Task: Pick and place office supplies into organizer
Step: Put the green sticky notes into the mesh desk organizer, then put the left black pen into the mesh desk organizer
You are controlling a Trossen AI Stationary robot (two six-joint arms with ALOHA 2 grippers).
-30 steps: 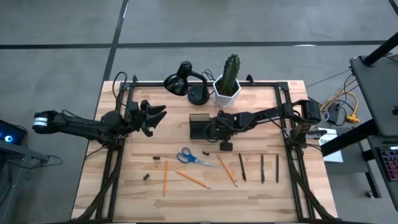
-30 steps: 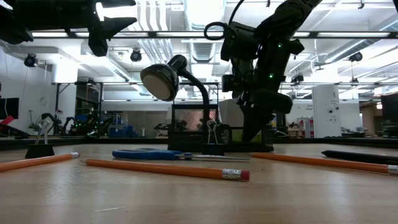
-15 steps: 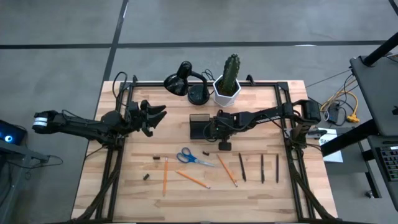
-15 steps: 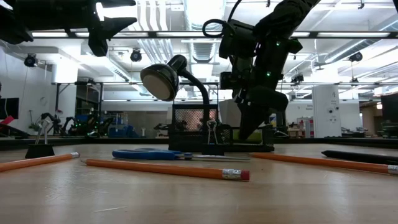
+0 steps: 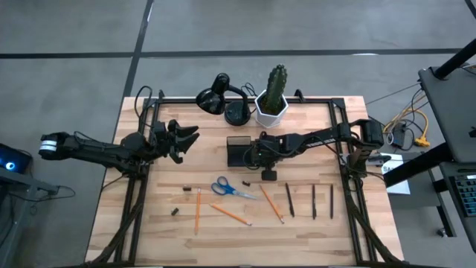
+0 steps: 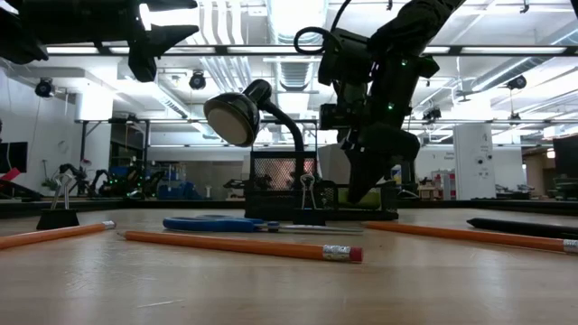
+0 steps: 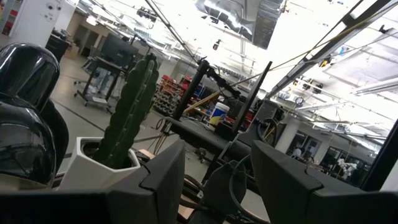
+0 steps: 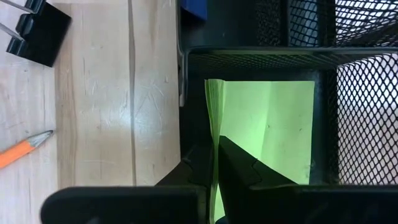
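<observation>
Office supplies mostly lie loose on the wooden table [image 5: 312, 223], in front of the organizer. Going left to right in the high view:

- left gripper [image 5: 184, 138] hangs over the table's left part, well apart from the supplies; fingers [image 7: 163, 180] spread with a clear gap, holding nothing. Its wrist view looks past the cactus [image 7: 130, 109] in the white pot [image 7: 93, 171].
- two tiny dark binder clips [image 5: 175, 211] at the left end of the row, a third [image 5: 246, 182] just right of the scissors.
- three orange pencils: one [image 5: 198, 210] lying near-far, one [image 5: 230, 214] diagonal, one [image 5: 271, 204] diagonal right of the scissors.
- blue-handled scissors [image 5: 226, 187] flat on the table between the pencils.
- black desk lamp [image 5: 220, 97] and cactus at the far edge, behind the organizer.
- organizer [image 5: 239, 151] at mid-table, black mesh.
- right gripper [image 5: 256, 155] is down at the organizer's right side. Wrist view: fingertips pinched nearly together on the edge of the lime-green sticky-note pad [image 8: 264, 127], which sits inside a mesh compartment of the organizer [image 8: 360, 87].
- that third binder clip [image 5: 268, 175] just in front of the right gripper.
- three dark pens [image 5: 313, 201] side by side at the right end, all lying near-far.
</observation>
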